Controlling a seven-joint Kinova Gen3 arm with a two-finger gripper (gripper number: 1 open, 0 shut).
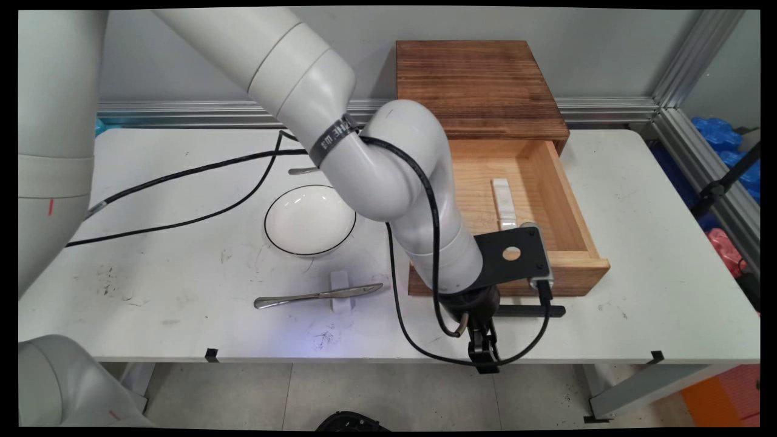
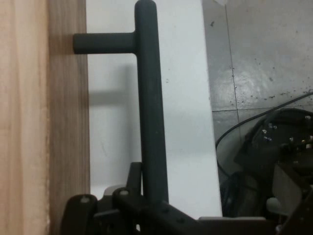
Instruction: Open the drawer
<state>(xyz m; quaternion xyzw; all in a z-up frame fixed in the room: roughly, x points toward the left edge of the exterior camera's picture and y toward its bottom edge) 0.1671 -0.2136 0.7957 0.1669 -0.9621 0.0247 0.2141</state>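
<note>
- The gripper [image 1: 484, 358] hung at the table's near edge, in front of the open wooden drawer [image 1: 534, 200], with its fingers clasped around the drawer's black bar handle [image 2: 150, 112].
- In the hand view the handle ran down between the black linkage at the bottom edge; a short stub joined it to the drawer's wooden front [image 2: 68, 122].
- The drawer stood pulled out from a dark wooden cabinet [image 1: 479, 85] at the back of the white table [image 1: 637, 243]; a small white block [image 1: 502, 197] lay on its floor.
- A white bowl [image 1: 310, 220] with a dark rim sat left of the arm, well apart from the drawer.
- A metal table knife [image 1: 315, 295] lay nearer the front edge, resting across a small white rest [image 1: 340, 291].
- A second metal utensil [image 1: 301, 171], mostly hidden by the arm, lay behind the bowl.
- Black cables [image 1: 182, 176] trailed across the table's left part.
</note>
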